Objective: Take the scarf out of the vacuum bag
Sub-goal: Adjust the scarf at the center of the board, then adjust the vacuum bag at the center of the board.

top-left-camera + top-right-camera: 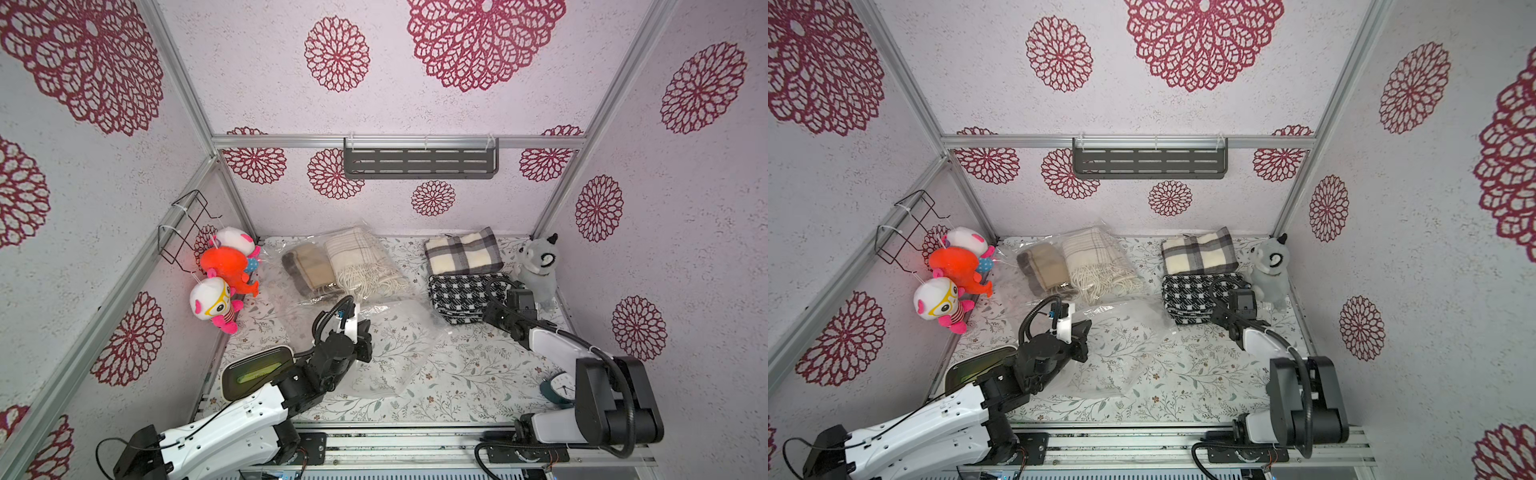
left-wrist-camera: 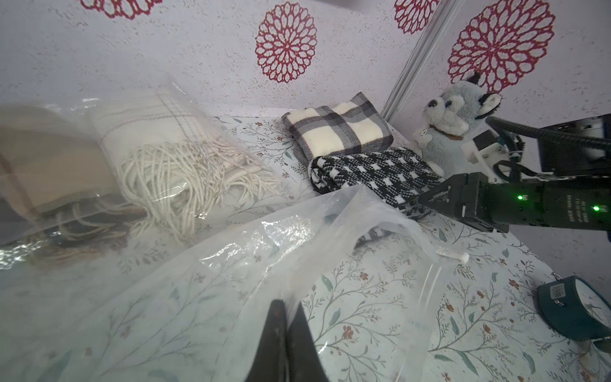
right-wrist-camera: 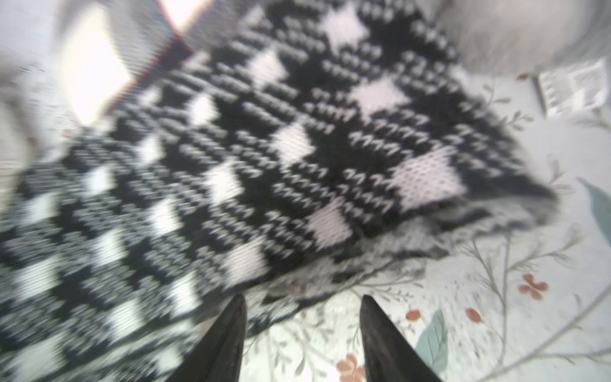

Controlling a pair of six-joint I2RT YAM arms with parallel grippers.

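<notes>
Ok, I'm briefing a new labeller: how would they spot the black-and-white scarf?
Find the grey plush dog in the far right corner. Two folded scarves lie beside it; the black-and-white scarf is the nearer one, knitted in small checks, unlike the broad-checked plaid scarf behind.

Glossy crinkled plastic vacuum bag (image 2: pixel 248 251), knitted scarf (image 3: pixel 264 148) (matt)

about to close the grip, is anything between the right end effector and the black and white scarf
Nothing visible. The right end effector stands open at the edge of the black and white scarf, with only floral table cover between its jaws. The vacuum bag lies to one side.
</notes>
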